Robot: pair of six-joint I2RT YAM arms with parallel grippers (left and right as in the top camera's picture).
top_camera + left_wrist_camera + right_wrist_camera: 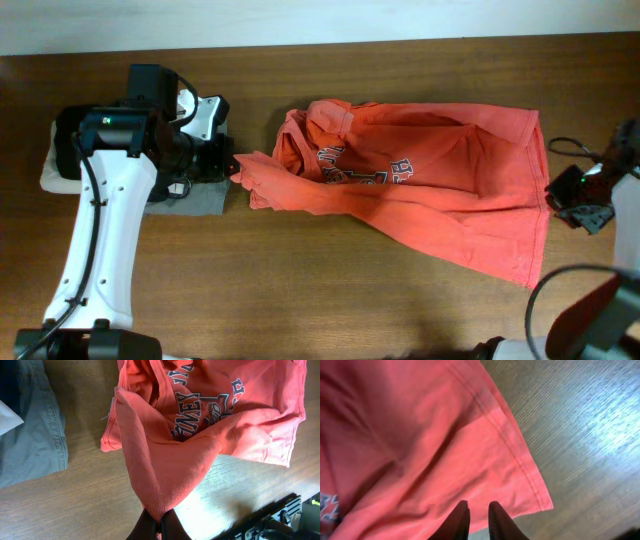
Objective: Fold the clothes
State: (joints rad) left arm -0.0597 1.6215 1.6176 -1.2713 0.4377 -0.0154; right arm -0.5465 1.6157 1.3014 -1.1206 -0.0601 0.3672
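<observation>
The clothes are one red-orange T-shirt (440,195) lying crumpled across the middle and right of the wooden table, white-edged dark lettering up. My left gripper (232,166) is at the shirt's left end. In the left wrist view it (161,521) is shut on a pinched fold of the shirt (165,460), and the cloth is drawn up into a taut ridge. My right gripper (572,200) sits at the shirt's right edge. In the right wrist view it (478,510) hovers over the hem corner of the shirt (445,450), with a narrow gap between the fingers and no cloth in it.
A folded grey garment (195,198) (30,425) and a pale one (52,172) lie under my left arm at the table's left end. A black cable (570,146) loops near the right arm. Bare wood (300,280) runs along the front.
</observation>
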